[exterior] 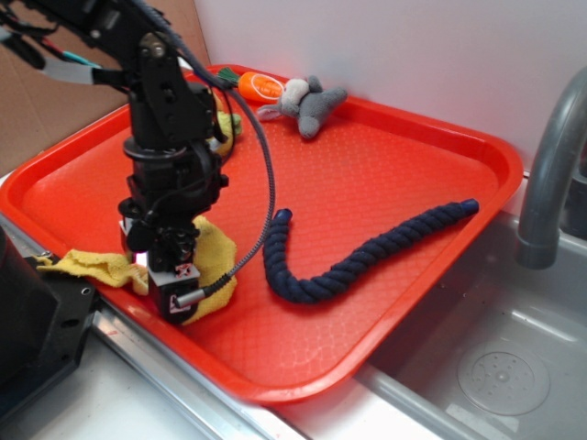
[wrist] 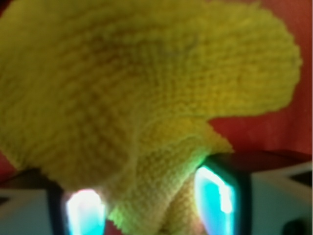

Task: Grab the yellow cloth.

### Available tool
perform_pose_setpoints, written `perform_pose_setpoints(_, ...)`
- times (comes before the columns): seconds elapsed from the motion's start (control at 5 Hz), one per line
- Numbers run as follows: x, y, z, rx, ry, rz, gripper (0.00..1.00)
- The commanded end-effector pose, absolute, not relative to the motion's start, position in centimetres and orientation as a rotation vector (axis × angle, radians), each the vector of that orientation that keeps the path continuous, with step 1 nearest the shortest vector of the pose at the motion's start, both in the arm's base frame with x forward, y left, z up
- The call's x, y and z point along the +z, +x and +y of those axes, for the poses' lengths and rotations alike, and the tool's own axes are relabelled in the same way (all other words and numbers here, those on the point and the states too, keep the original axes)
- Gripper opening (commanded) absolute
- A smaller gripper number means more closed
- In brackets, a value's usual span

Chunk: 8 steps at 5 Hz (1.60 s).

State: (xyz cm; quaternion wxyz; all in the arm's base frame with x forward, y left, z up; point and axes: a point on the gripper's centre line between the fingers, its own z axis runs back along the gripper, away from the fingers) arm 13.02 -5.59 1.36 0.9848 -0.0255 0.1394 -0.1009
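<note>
The hand (exterior: 172, 275) is down at the near left edge of the red tray (exterior: 385, 174), planted on the yellow cloth (exterior: 216, 252); the cloth lies crumpled there with one thin corner trailing left over the tray's rim, so a straight-down approach onto its bulk makes sense. In the wrist view the yellow cloth (wrist: 142, 98) fills nearly the whole picture, and a fold of it runs down between the two fingers (wrist: 215, 196); the fingers are still apart on either side of that fold, closing but not yet clamped on the cloth. The dark blue rope (exterior: 358, 257) curves across the tray well apart from the hand; the grey plush toy (exterior: 307, 103) and an orange carrot toy (exterior: 260, 87) sit at the far rim, clear of the work.
</note>
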Motion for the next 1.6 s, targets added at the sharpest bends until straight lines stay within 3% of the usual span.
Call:
perform_pose_setpoints(0.0,5.0,13.4,-5.2,-0.245,-0.059,0.223,0.00)
perform_pose_setpoints(0.2,7.0,13.2,-4.2,-0.216,-0.047,0.213,0.00)
perform_pose_setpoints(0.4,11.1,12.0,-3.3,-0.152,0.019,0.171,0.00)
perform_pose_setpoints(0.8,19.7,11.2,2.3,0.105,0.078,-0.043,0.00)
perform_pose_setpoints(1.0,20.1,11.7,5.6,0.187,0.133,-0.047,0.00)
perform_pose_setpoints(1.2,19.5,12.7,6.9,0.195,0.141,-0.057,0.00)
perform_pose_setpoints(1.4,19.1,14.3,5.6,0.137,0.136,-0.064,0.00)
